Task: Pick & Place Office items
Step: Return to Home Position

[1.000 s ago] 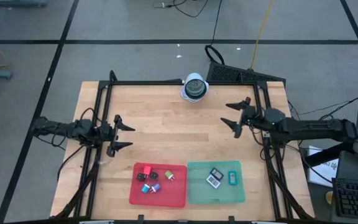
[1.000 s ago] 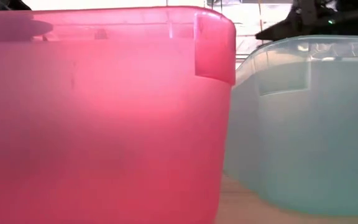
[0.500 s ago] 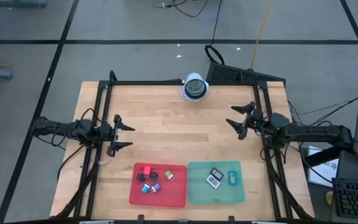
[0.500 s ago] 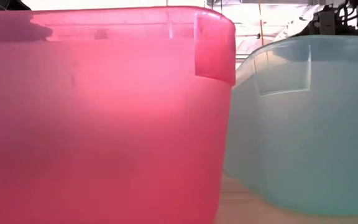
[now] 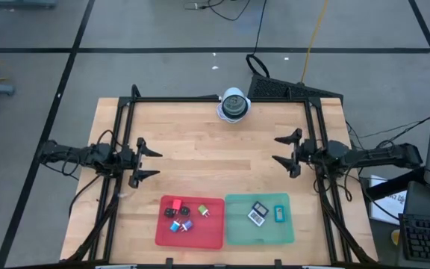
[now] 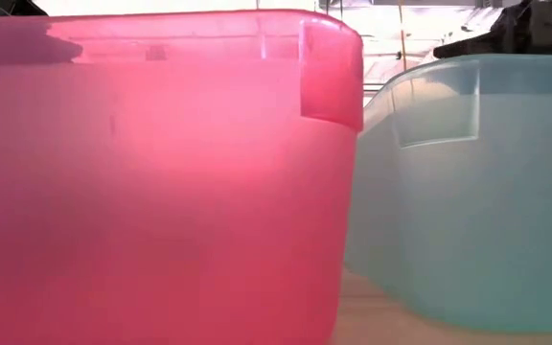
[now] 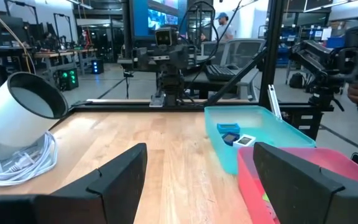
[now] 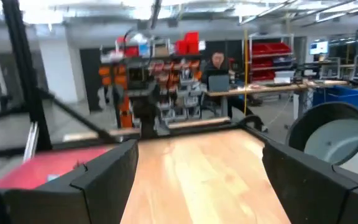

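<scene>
Several tiny office items (image 5: 183, 216) in red, black, blue and green lie in the red tray (image 5: 163, 233) near the table's near edge. A small dark square with a pale face (image 5: 257, 214) and a teal piece (image 5: 280, 214) lie in the green tray (image 5: 234, 233) beside it; the left wrist view shows both (image 7: 237, 138). My left gripper (image 5: 150, 158) is open at the table's left edge, above the bare wood. My right gripper (image 5: 287, 151) is open at the right edge, its fingers pointing toward the table's middle. Neither touches anything.
A round white-and-grey domed object (image 5: 234, 104) with a coiled white cable (image 7: 14, 163) sits at the far edge's middle. A black frame (image 5: 200, 99) runs around the table. The trays' walls (image 6: 161, 172) fill the low view. Bare wood lies between the grippers. A person sits in the room beyond (image 8: 216, 62).
My right arm has drawn back toward the table's right edge and swung slightly toward the near edge, straightening level, with its fingers staying open. The left arm and the items in the trays have kept still.
</scene>
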You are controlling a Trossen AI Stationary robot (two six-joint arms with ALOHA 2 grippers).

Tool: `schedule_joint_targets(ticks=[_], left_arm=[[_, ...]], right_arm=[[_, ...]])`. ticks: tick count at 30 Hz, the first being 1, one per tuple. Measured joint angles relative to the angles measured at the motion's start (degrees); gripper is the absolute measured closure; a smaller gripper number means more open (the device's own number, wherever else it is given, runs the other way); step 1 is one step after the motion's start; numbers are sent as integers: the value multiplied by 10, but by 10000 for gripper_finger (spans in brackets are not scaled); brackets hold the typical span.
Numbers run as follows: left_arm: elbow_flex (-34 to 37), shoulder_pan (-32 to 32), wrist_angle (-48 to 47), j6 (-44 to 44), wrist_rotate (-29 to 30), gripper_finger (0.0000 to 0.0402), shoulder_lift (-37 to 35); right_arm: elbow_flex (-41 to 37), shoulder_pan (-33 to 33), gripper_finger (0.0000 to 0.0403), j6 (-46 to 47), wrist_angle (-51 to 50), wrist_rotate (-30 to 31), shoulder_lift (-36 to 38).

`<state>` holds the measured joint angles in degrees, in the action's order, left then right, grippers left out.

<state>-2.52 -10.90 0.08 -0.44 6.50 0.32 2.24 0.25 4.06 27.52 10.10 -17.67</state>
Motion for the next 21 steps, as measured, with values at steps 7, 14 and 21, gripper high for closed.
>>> schedule_joint_targets(ticks=[7, 14, 21], left_arm=[[0, 0, -4, -3, -3, 105, 0], [0, 0, -17, -1, -7, 105, 0], [0, 0, -16, 16, -6, 105, 0]], right_arm=[[-1, 47, 69, -49, -80, 40, 12], [-2, 63, 69, -50, -146, 46, 78], [-2, 74, 69, -48, -231, 47, 125]])
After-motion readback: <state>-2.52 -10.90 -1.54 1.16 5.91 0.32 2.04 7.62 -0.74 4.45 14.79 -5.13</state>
